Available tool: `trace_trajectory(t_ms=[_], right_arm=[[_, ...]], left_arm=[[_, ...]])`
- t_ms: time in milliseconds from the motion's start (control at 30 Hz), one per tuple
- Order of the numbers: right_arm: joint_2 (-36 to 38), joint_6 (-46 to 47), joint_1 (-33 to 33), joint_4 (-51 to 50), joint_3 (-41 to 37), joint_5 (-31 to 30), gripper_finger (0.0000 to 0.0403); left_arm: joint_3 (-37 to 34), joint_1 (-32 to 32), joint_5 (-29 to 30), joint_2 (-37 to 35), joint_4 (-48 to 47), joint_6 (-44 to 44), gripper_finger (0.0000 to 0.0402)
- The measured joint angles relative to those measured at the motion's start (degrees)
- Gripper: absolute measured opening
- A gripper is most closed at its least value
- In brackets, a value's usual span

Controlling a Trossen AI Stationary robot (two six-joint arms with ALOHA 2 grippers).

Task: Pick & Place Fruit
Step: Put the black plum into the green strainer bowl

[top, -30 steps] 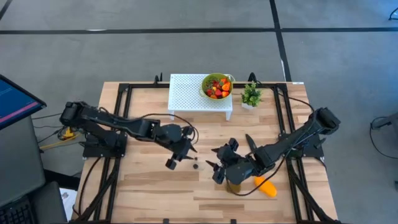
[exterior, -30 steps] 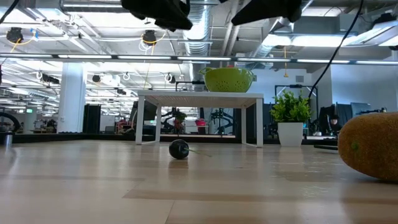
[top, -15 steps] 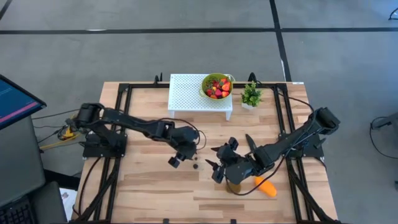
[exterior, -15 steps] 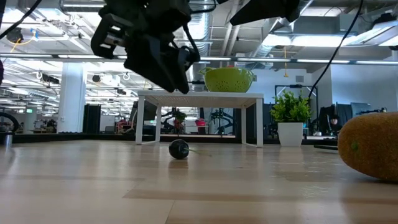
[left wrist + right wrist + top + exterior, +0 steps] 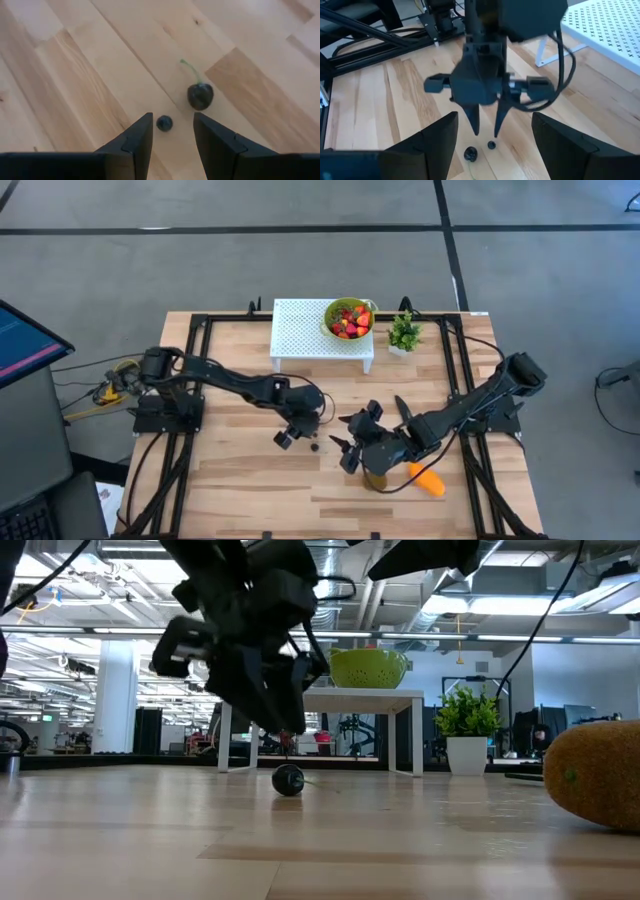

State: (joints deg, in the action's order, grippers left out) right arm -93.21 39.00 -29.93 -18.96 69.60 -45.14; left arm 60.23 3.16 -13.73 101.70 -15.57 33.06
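Left wrist view shows two pieces where the high view shows only a dark speck: a dark cherry (image 5: 200, 96) w/ a green stem, and a much smaller dark berry (image 5: 164, 123) just beside it, both on bare wood. The berry sits in line w/ the gap between the fingers.

Left gripper (image 5: 296, 430) reaches in over the table (image 5: 240, 480) centre, tilted down, fingers spread open w/ nothing between them, tips just above the cherry (image 5: 288, 780) in the low view. In the right wrist view both pieces lie below the left gripper's tips.

Right gripper (image 5: 350, 448) waits near the cherry, fingers apart, empty. Brown kiwi (image 5: 376, 478) lies just beside it, a little apart from the orange mango (image 5: 428, 479).

Green bowl (image 5: 348, 319) of red and orange fruit sits on the white stand (image 5: 300, 332), well apart from the cherry.
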Motion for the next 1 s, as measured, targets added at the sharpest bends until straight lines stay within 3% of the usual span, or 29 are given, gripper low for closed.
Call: trace_trajectory(t_ms=[433, 1000], right_arm=[[0.0, -0.4, 0.1, 0.3, 0.0, 0.0, 0.0248], [0.0, -0.6, 0.1, 0.1, 0.0, 0.0, 0.0248]], left_arm=[[0.0, -0.3, 0.3, 6.8, 3.9, 1.2, 0.0136], [0.2, -0.3, 0.0, 9.2, 6.5, -1.9, 0.0129]])
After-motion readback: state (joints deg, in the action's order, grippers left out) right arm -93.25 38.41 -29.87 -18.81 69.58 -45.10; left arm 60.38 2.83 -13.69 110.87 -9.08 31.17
